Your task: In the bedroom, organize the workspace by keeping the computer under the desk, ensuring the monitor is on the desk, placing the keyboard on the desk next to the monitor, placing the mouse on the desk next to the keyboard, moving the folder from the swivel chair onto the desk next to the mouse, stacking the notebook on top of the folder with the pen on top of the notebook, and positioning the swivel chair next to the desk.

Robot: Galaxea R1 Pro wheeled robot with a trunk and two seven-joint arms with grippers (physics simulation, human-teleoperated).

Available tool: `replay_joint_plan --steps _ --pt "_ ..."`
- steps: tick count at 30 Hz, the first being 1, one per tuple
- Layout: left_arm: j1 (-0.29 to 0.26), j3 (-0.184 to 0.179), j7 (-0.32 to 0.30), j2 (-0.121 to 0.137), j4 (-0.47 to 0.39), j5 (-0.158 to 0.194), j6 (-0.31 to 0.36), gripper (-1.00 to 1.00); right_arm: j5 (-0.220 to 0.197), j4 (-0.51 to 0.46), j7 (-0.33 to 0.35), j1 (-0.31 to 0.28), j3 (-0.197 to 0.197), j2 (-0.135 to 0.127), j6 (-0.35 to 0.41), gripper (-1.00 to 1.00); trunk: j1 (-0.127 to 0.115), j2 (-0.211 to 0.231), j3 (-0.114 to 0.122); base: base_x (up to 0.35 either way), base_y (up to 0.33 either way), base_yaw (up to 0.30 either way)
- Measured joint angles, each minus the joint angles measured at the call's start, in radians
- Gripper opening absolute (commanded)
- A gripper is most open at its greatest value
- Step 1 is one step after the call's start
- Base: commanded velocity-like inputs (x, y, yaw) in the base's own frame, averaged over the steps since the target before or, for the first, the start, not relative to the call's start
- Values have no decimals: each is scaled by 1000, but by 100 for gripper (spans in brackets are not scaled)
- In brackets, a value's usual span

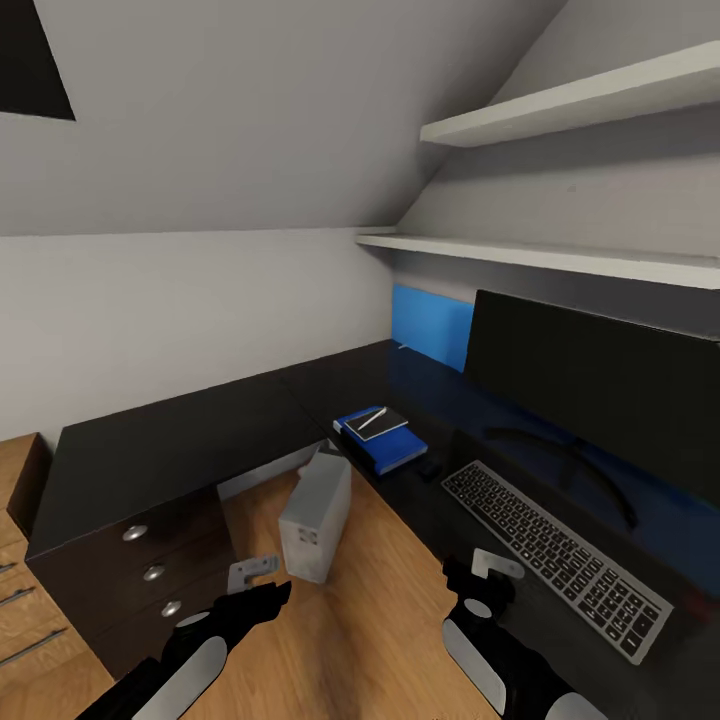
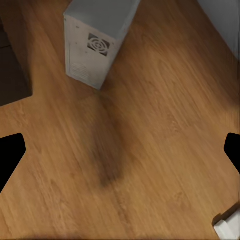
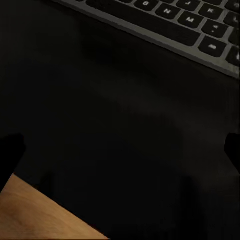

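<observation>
The monitor (image 1: 600, 385) stands on the black desk (image 1: 160, 450) at the right, with the keyboard (image 1: 555, 545) in front of it. Left of the keyboard lies the small mouse (image 1: 430, 468). Beyond that, the blue folder (image 1: 392, 447) carries the notebook (image 1: 380, 424) and the pen (image 1: 371, 419). The computer (image 1: 315, 515) stands on the floor in the desk's inner corner, also close in the left wrist view (image 2: 97, 40). My left gripper (image 1: 262, 598) (image 2: 120, 155) hangs open over the floor. My right gripper (image 1: 478, 590) (image 3: 120, 152) is open above the desk's front edge near the keyboard (image 3: 165, 25). The swivel chair is out of view.
A dark drawer unit (image 1: 150, 570) with round knobs closes the desk's left end, and light oak drawers (image 1: 20, 600) stand beside it. Two white shelves (image 1: 560, 255) hang above the monitor. A blue back panel (image 1: 432, 325) rises behind the desk. Wood floor (image 1: 370, 620) lies between my arms.
</observation>
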Motion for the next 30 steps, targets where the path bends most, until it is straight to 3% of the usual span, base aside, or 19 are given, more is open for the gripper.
replay_joint_plan --steps 15,25,30 --pt "0 0 0 0 0 0 0 100 -2 2 4 0 -1 -2 -4 100 58 -105 -37 0 0 -233" --pt "0 0 0 0 0 0 0 100 -2 3 8 2 2 1 -4 100 58 -105 -34 0 0 -102" --pt "0 0 0 0 0 0 0 100 -3 4 52 3 1 1 -4 100 58 -105 -34 0 0 -4"
